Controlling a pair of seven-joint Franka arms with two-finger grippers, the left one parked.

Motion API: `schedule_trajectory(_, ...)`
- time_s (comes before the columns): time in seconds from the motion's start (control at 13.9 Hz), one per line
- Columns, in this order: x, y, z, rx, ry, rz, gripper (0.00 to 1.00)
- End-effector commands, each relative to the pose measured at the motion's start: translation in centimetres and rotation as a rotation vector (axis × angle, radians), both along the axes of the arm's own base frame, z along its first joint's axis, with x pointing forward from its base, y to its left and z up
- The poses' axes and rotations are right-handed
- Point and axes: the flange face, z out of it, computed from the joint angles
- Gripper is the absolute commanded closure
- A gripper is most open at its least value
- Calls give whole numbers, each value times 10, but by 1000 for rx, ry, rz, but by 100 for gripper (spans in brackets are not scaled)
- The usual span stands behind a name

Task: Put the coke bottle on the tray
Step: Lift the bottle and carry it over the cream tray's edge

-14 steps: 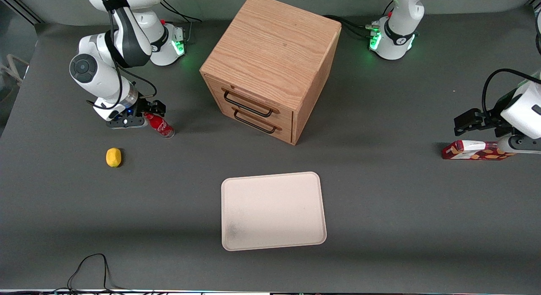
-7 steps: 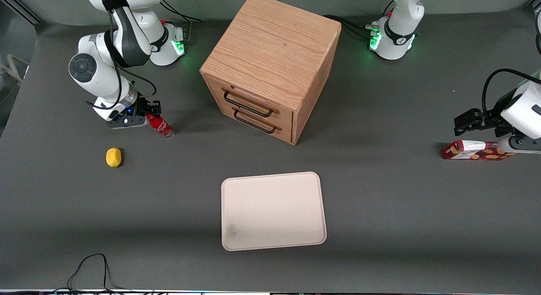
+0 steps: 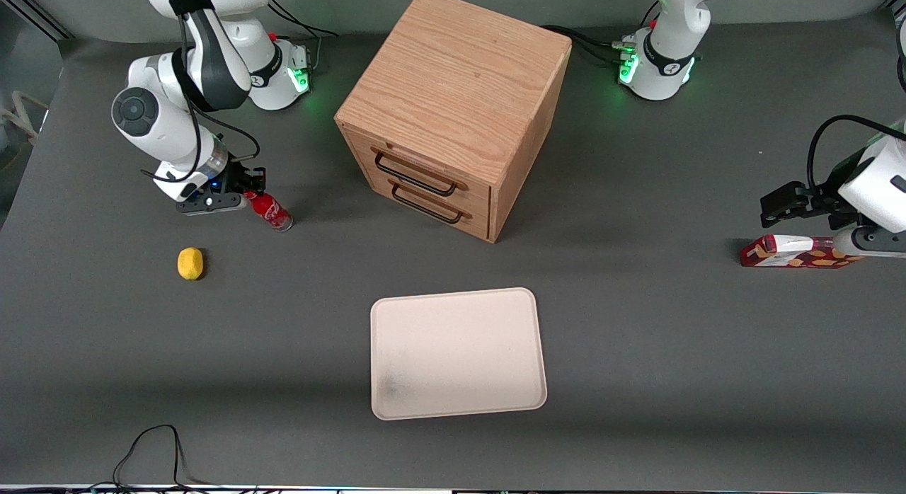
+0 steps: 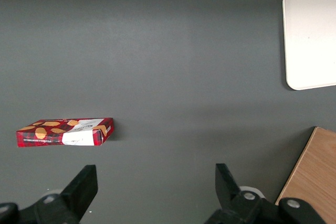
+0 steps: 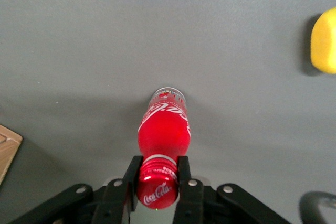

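One slim red coke bottle (image 5: 163, 129), white script on its label, clear base on the table, stands directly beneath the gripper (image 5: 157, 174), whose two fingers (image 5: 132, 174) pinch its red cap. Its neck shows just below the cap. Well away toward the front camera lies the tray (image 3: 456, 352).

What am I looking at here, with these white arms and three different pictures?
These are two robot arms on a grey table. One camera looks down from the front; the other two ride on the arms' wrists. The working arm's gripper, a two-finger clamp, is shut on the cap of a small coke bottle, seen close up from its wrist. Its job is to put the bottle on the cream tray, nearer the front camera. Also on the table: a wooden drawer cabinet, a lemon, and a red snack box toward the parked arm's end.
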Motion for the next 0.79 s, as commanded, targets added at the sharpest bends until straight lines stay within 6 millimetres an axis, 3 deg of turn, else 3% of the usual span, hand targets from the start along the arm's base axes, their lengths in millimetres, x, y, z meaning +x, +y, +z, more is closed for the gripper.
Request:
schedule_trajectory(0.0,24,3,62,5,-31,29,100)
schedule_trajectory(0.14,52,4,110,7,-25,22,100)
schedule_trajectory(0.43,130,10,208,19,-21,1,100)
schedule_trajectory(0.58,155,13,244,30,-21,-16,100)
schedule_trajectory(0.72,177,15,266,32,-35,-15,100)
